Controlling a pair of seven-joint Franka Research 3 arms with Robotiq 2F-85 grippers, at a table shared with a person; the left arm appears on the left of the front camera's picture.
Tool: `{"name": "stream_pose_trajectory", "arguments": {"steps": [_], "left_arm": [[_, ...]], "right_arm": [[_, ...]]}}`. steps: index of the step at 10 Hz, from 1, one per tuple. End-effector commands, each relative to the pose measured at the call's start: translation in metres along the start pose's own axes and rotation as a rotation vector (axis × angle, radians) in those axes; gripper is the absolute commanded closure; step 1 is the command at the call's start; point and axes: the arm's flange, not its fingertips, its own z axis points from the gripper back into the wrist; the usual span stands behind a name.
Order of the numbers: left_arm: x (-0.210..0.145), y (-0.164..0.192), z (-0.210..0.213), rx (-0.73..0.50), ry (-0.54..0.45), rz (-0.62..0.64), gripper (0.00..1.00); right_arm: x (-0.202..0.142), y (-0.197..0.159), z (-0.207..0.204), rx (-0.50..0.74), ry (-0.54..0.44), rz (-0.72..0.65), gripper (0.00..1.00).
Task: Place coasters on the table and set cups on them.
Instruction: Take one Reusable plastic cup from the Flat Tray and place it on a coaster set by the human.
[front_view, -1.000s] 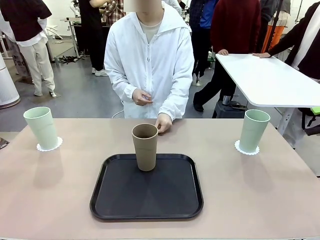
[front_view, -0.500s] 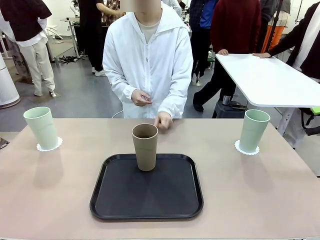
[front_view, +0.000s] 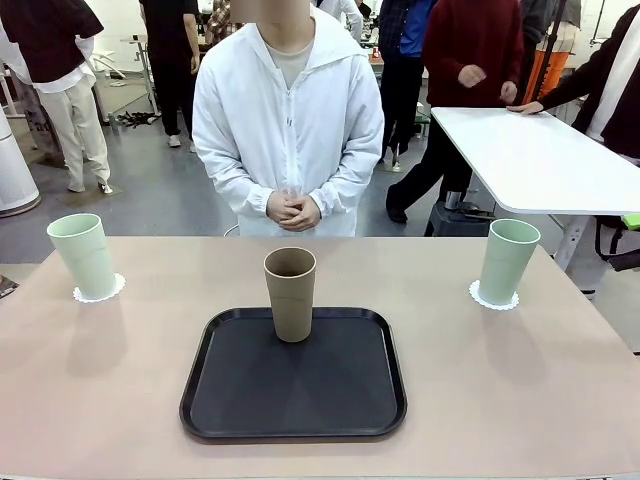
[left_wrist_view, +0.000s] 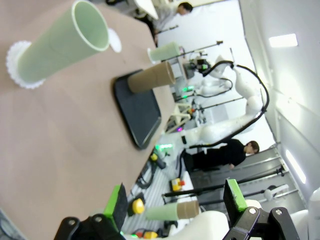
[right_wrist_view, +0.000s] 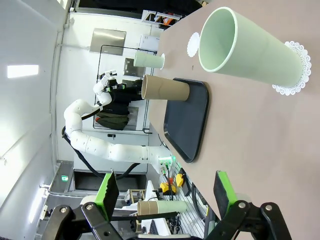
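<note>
Beyond my side the floor (front_view: 160, 200) is smooth grey and evenly lit. To my right stands a white glossy table (front_view: 540, 160) with rounded corners, a person in a dark red top (front_view: 470, 50) just behind it. Around me I see pale white walls (right_wrist_view: 30, 125) and a bright rectangular ceiling light (right_wrist_view: 22, 71).

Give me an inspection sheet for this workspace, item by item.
Surface: beige table, black tray at its centre.
Job's things: left mint cup on left coaster; right mint cup on right coaster; brown cup on the tray; third coaster bare, on the person's side of the tray.
Clutter: nothing seen.
Grippers: left gripper and right gripper open, empty.
Cables: black cable along the right arm.
Surroundings: person across the table, hands clasped; white table; others behind.
</note>
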Motion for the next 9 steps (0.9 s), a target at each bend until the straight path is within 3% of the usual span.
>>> {"name": "stream_pose_trajectory", "arguments": {"steps": [1, 7, 9], "left_arm": [[0.0, -0.002, 0.001, 0.008, 0.0, 0.004, 0.0], [0.0, -0.002, 0.001, 0.008, 0.0, 0.004, 0.0], [0.0, -0.002, 0.001, 0.008, 0.0, 0.004, 0.0]], "right_arm": [[0.001, 0.001, 0.001, -0.003, -0.002, -0.005, 0.0], [0.0, 0.0, 0.0, 0.0, 0.0, 0.0, 0.0], [0.021, 0.055, -0.029, -0.079, 0.048, 0.155, 0.0]]}}
